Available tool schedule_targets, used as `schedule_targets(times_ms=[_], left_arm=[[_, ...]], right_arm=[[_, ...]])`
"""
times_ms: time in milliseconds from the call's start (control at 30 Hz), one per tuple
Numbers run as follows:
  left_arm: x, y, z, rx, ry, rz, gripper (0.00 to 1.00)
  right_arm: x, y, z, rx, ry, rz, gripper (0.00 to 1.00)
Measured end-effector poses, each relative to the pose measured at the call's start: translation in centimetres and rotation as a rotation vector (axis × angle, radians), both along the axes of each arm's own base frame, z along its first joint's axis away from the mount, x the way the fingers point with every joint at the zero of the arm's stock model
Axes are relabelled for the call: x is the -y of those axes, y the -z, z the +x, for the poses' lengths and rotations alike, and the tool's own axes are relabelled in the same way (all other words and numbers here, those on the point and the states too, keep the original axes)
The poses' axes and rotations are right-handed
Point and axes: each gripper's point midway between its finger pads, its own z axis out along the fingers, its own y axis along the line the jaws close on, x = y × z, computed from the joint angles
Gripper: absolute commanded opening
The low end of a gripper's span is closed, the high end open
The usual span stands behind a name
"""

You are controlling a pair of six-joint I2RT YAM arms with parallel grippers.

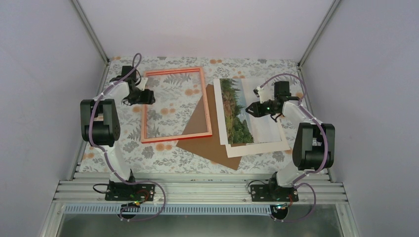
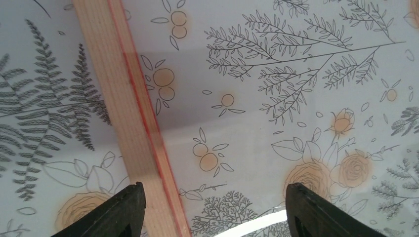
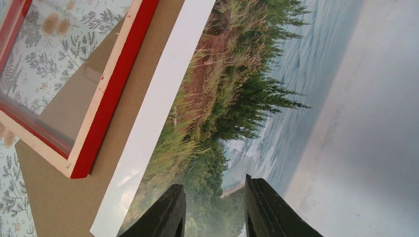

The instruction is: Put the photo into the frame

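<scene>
Fingers point(image 2: 123, 212) of the left tool point(image 2: 213, 186) stand wide apart, released, gripping nothing. They hang over the left rail of the thin-edged bright red rectangular picture frame point(image 1: 176, 137) and its clear pane. The frame lies flat on the flower-patterned desk point(image 1: 148, 153), its right rail overlapping a brown backing board point(image 1: 207, 143). The right tool point(image 3: 212, 183) is only narrowly parted and holds nothing, poised well above the rectangular paper landscape photo point(image 3: 237, 98); its tips do not touch the print. The photo lies face up, right of the frame, on a white sheet point(image 1: 267, 145) that rests on the board.
</scene>
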Motion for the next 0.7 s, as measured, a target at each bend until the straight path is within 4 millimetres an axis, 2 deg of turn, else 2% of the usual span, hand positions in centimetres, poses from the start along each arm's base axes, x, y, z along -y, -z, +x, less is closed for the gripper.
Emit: schedule_targets(times_ms=[233, 467, 567, 700], left_arm=[[-0.1, -1.4, 0.1, 0.036, -0.002, 0.098, 0.79], [-1.9, -2.3, 0.2, 0.063, -0.031, 0.186, 0.69], [-2.8, -1.9, -0.6, 0.052, -0.033, 0.213, 0.67], [-3.4, -0.3, -2.7, 0.002, -0.023, 0.24, 0.66]], right_arm=[[0.0, 0.0, 0.0, 0.0, 0.0, 0.0, 0.31], [0.0, 0.0, 0.0, 0.001, -0.001, 0.001, 0.31], [0.0, 0.0, 0.0, 0.001, -0.001, 0.002, 0.31], [0.0, -0.2, 0.0, 0.006, -0.001, 0.002, 0.31]])
